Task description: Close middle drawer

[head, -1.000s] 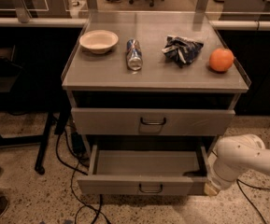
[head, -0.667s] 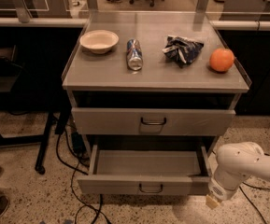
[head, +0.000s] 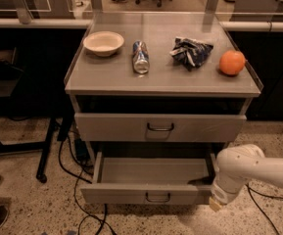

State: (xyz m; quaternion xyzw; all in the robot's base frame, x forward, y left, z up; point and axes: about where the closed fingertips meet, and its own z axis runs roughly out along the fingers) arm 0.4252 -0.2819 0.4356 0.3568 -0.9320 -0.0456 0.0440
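The middle drawer (head: 126, 194) was found pulled well out of the cabinet (head: 252, 101), its low front panel standing forward of the taller upper drawer (head: 111, 127) and its bare inside exposed. The gripper (head: 214, 202) had been placed low at the drawer's right front corner, just beside or touching the end of the front panel. That placement was judged to suit a push on the panel towards the cabinet rather than a grasp of the small loop handle (head: 157, 198), which lay well to the left of the gripper at the panel's centre. How widely the gripper was spread could not be told, as it was largely hidden under the white arm (head: 251, 166). Nothing was seen to be held.

A bowl (head: 103, 42), a can (head: 140, 57), a crumpled bag (head: 191, 52) and an orange (head: 232, 62) were left on the cabinet's top, apart from the work. Cables (head: 80, 197) were trailed on the floor by the drawer's left corner.
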